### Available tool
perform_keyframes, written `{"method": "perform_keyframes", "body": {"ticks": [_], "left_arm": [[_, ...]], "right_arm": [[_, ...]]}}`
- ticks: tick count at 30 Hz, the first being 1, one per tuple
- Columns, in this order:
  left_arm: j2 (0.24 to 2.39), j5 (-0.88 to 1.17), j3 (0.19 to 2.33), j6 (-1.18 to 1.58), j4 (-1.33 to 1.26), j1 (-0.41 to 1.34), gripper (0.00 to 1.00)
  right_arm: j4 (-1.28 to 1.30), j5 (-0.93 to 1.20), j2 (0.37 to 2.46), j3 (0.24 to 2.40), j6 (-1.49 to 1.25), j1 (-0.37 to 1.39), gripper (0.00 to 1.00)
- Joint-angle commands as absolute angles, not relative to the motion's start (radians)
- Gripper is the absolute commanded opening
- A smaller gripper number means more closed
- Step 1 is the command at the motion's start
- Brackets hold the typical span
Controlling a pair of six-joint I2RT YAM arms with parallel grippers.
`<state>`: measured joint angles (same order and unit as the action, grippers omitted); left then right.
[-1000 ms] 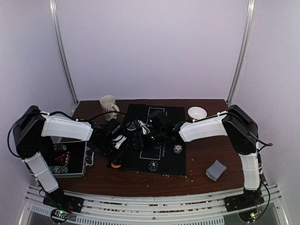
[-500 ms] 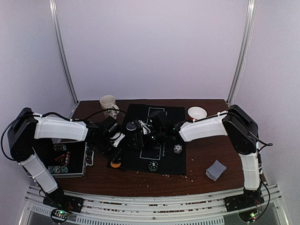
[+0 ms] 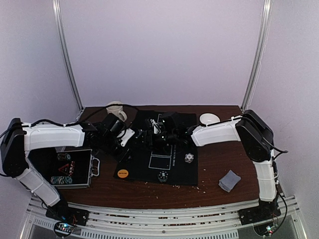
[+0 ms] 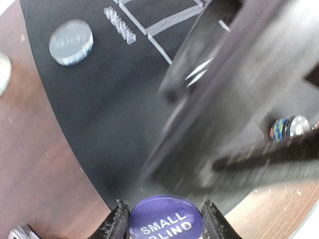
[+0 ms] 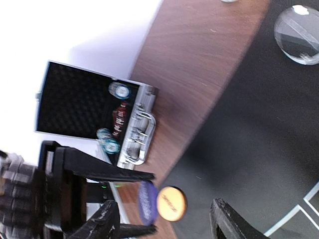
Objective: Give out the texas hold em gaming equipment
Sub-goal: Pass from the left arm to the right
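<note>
**Left fingers** (image 4: 118, 224): closed on the blue SMALL BLIND disc (image 4: 166, 223), with one finger at each edge and the lettered face toward the wrist camera. The disc is held over the black mat (image 4: 99, 124). Ahead of the fingertips and to their left, a pale round disc (image 4: 71, 42) lies flat on the mat near its border. The brown table (image 4: 27, 149) begins beyond that border. Ahead and to the right, the other arm crosses the view as a blur. Part of a multicoloured chip stack (image 4: 286, 127) shows past it.

**Right fingers** (image 5: 103, 220): spread apart, with nothing between them. Just ahead of the gap, an orange disc (image 5: 171, 204) lies flat at the mat border. The blue disc shows edge-on beside it in this view; whether the two touch cannot be determined. Farther ahead, an open case (image 5: 75, 99) with a foam lining and a silver handle rests on the table, with chips (image 5: 119, 90) inside.

**Overhead view**: a grey card stack (image 3: 229, 180) lies on the table well apart from both sets of fingers, on the right arm's side. A mug (image 3: 115, 109) and a bowl (image 3: 209, 118) stand at the far edge.
</note>
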<state>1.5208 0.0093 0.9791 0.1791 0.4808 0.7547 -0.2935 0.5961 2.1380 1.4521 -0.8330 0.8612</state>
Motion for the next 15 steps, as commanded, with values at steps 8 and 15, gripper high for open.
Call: {"method": "perform_keyframes", "body": {"ticks": [8,15], "left_arm": [[1.500,-0.040,1.063,0.026,0.384,0.756,0.39],[1.531,-0.032,1.082,0.015,0.379,0.756,0.39]], "right_arm": [[-0.388,0.727,2.217,1.542,-0.942,0.855,0.58],[-0.391,0.762,2.241,1.567,-0.946,0.856,0.49]]}}
